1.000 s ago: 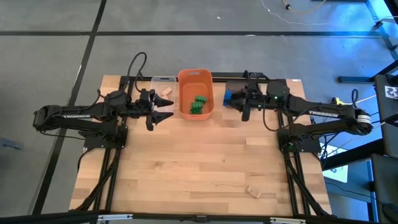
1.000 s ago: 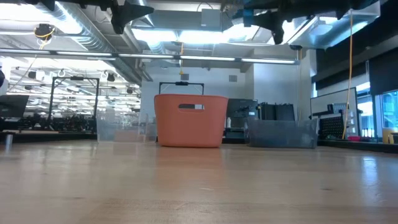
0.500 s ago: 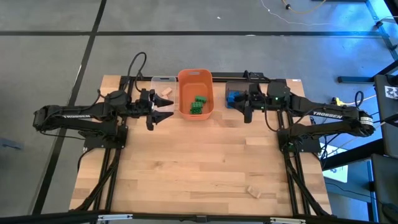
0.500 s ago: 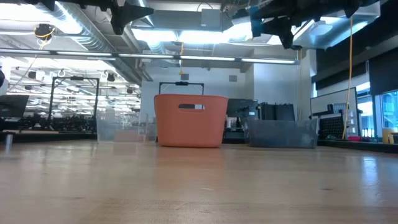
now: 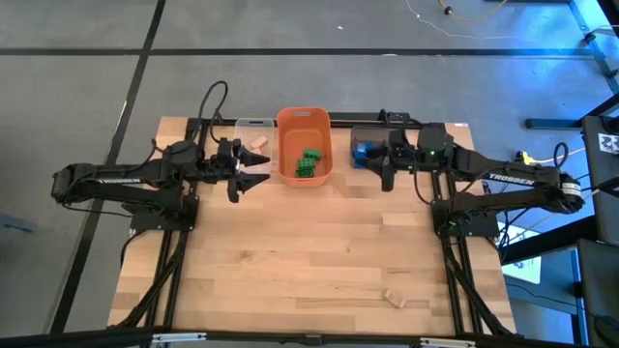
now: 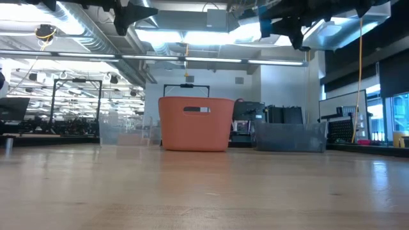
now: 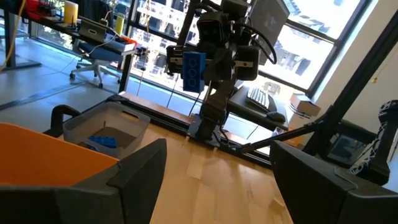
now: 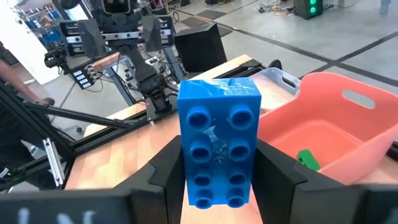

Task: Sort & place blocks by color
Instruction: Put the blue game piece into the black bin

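Observation:
My right gripper [image 5: 385, 166] is shut on a blue block [image 8: 219, 140], high over the near left corner of the grey-brown bin [image 5: 368, 143]. More blue blocks [image 7: 102, 140] lie in that bin. Green blocks [image 5: 309, 162] lie in the orange bin [image 5: 304, 121], and a tan block [image 5: 259, 143] lies in the clear bin [image 5: 253, 126]. Another tan block [image 5: 394, 297] lies flat on the table near its front right. My left gripper [image 5: 253, 174] hangs open in the air beside the clear bin, with nothing between its fingers. My right gripper pinches the blue block's two long sides [image 8: 186, 155] between its two fingers [image 8: 277, 171]. The fingers come from the table's right side, slanting slightly down. The block is lifted clear above the grey-brown bin, and its studded face is turned back toward the wrist.
The three bins stand in a row along the table's far edge, with the orange bin [image 6: 195, 123] in the middle. The wooden tabletop [image 5: 309, 251] stretches in front of them. Both arms' frames stand on the table's left and right sides.
My right gripper has tipped its fingers a little downward, with the blue block still in its hold. It has drawn back slightly toward the table's right edge.

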{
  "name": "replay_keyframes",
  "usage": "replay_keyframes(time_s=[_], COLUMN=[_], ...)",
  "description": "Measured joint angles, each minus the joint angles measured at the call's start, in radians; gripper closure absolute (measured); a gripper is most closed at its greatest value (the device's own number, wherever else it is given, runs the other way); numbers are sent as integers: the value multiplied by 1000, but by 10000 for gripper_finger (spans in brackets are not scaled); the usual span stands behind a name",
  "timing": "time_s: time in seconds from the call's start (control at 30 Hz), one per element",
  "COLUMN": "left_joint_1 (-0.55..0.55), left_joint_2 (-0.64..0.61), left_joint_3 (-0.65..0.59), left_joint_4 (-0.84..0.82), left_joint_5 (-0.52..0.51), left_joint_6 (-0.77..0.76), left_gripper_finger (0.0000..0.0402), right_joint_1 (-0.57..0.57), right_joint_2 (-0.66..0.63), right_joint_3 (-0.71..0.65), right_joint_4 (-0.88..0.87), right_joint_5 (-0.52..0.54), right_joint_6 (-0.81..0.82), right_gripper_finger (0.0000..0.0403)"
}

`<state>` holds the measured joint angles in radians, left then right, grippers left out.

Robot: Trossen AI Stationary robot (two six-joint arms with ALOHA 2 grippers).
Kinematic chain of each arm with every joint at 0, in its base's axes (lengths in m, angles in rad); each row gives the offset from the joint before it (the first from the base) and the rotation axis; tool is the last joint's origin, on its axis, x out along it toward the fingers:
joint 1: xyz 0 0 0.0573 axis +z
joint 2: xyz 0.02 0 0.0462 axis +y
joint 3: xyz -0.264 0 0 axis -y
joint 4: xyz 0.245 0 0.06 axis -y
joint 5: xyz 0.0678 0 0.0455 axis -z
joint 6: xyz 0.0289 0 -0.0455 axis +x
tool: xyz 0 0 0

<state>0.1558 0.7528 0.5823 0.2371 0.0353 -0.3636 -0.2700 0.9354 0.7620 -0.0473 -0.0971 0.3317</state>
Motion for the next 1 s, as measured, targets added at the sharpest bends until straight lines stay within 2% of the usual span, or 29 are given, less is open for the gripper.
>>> replay_keyframes(time_s=[0.67,1.0], left_joint_1=[0,0], left_joint_2=[0,0], left_joint_3=[0,0], left_joint_4=[-6,-13], left_joint_5=[0,0], left_joint_6=[0,0], left_gripper_finger=[124,124], right_joint_1=[-16,-16], right_joint_2=[-5,-5], right_joint_3=[0,0], right_joint_4=[-57,-73], right_joint_5=[2,36], right_joint_6=[0,-2], right_gripper_finger=[263,263])
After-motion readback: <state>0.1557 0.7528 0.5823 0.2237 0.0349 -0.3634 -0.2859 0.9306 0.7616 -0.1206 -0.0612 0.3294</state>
